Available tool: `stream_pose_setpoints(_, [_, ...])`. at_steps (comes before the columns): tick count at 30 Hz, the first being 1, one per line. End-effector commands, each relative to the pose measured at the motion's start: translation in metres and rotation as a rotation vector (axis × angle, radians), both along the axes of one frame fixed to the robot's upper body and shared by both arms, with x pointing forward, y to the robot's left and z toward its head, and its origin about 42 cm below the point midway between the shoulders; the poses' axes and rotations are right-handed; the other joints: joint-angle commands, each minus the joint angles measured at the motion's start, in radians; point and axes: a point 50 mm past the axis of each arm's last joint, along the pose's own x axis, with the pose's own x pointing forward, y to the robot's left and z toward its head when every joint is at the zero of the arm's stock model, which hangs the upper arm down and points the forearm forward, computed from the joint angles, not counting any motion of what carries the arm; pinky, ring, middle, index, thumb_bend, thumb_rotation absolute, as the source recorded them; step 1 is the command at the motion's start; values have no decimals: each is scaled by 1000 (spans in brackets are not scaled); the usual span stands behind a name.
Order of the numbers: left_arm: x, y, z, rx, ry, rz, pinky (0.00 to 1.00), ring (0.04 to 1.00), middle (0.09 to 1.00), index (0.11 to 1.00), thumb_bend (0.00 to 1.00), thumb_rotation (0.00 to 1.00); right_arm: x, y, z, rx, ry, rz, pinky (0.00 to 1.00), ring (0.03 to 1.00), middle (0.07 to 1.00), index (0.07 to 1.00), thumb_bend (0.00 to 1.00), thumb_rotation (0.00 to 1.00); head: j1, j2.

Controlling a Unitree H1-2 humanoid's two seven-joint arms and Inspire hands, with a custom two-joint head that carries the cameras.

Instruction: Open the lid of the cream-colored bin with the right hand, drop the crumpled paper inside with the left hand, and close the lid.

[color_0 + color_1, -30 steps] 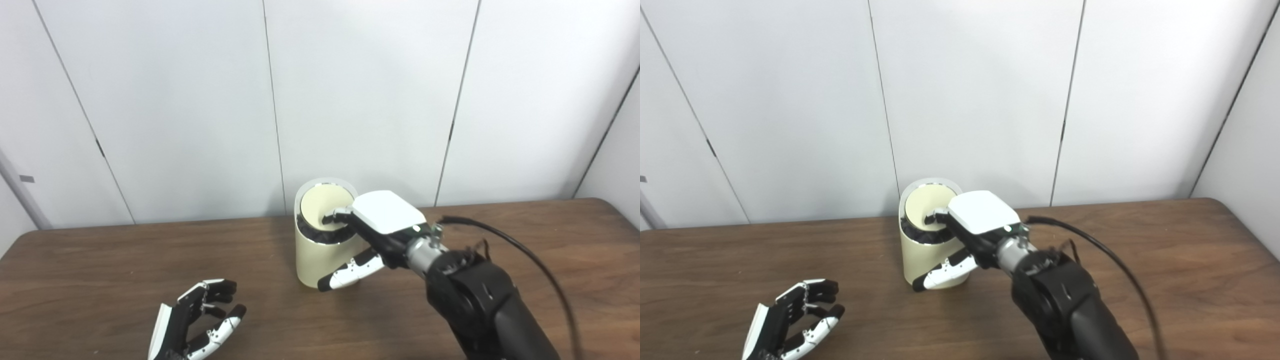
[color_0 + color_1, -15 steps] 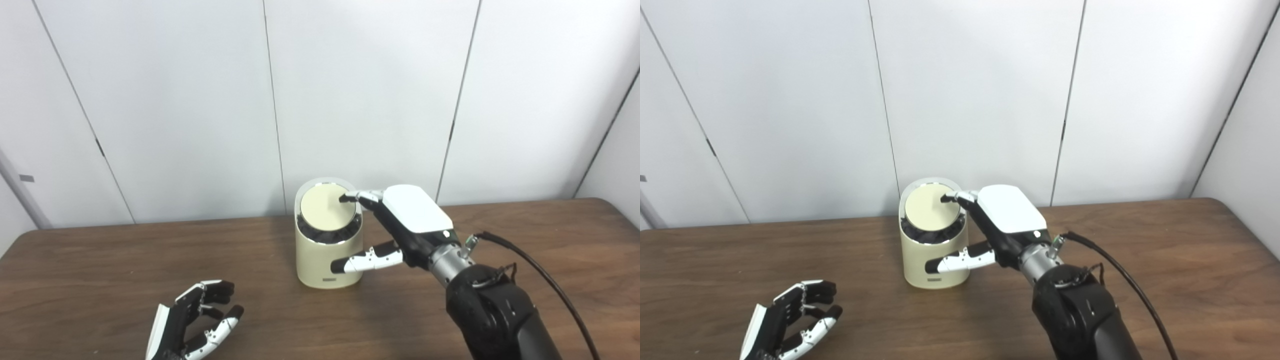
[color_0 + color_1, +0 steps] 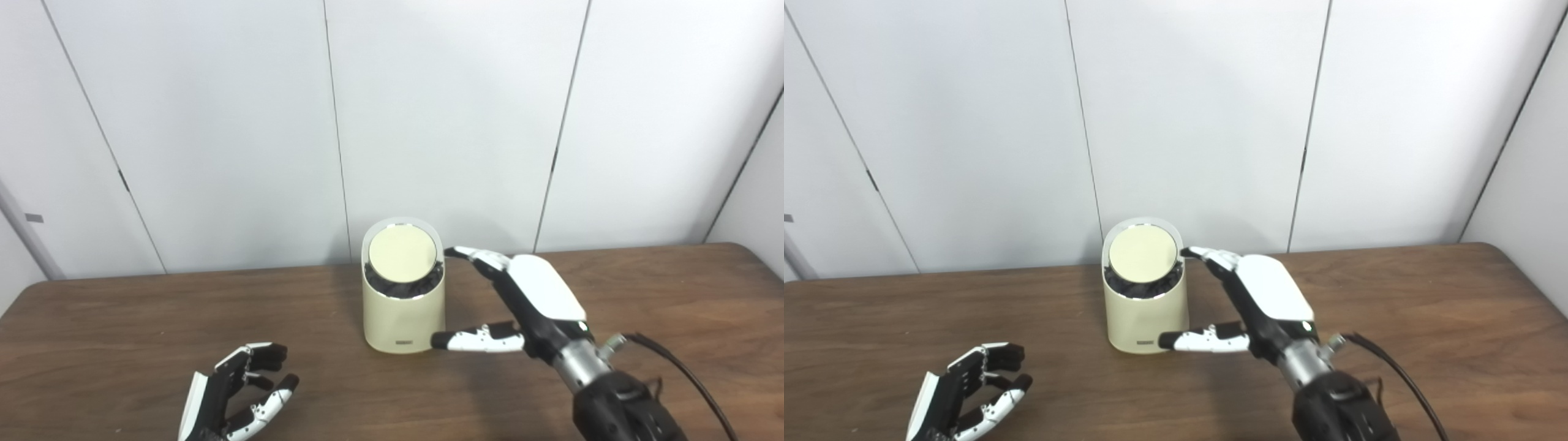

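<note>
The cream-colored bin (image 3: 403,312) stands upright at the back middle of the wooden table (image 3: 122,331). Its round lid (image 3: 402,253) sits down in the chrome-rimmed top, with a black liner showing below it. My right hand (image 3: 527,300) is open just right of the bin, fingers stretched toward its top edge and thumb pointing at its lower side, apart from it. My left hand (image 3: 236,392) rests open near the front left, palm turned inward, holding nothing. No crumpled paper shows in either view.
White wall panels (image 3: 453,116) rise right behind the table's back edge. A black cable (image 3: 680,367) trails from my right forearm. A grey bar (image 3: 24,233) leans at the far left.
My right hand has come off the lid and drawn back to the right. The lid, pushed in and tilted a second ago, now sits tilted toward me in the rim. The left hand barely moved.
</note>
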Motion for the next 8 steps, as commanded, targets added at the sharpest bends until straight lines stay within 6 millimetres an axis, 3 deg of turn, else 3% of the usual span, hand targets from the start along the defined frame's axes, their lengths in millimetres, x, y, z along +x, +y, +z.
stream_pose_setpoints(1, [6,5,13,4,-76,-8,541,659,671,648,610,279,-2,-3,6,54,-85,8,806,887,873,868,854,690,0,0])
stream_pose_setpoints(4, [5,7,13,9,-81,-8,544,660,671,649,616,300,-9,-12,-8,101,-91,-13,770,887,886,870,853,758,1,1])
stream_pose_setpoints(8, [3,8,14,14,-82,-2,544,660,670,650,609,294,-16,-26,-28,185,-90,-26,796,891,891,879,836,770,4,0])
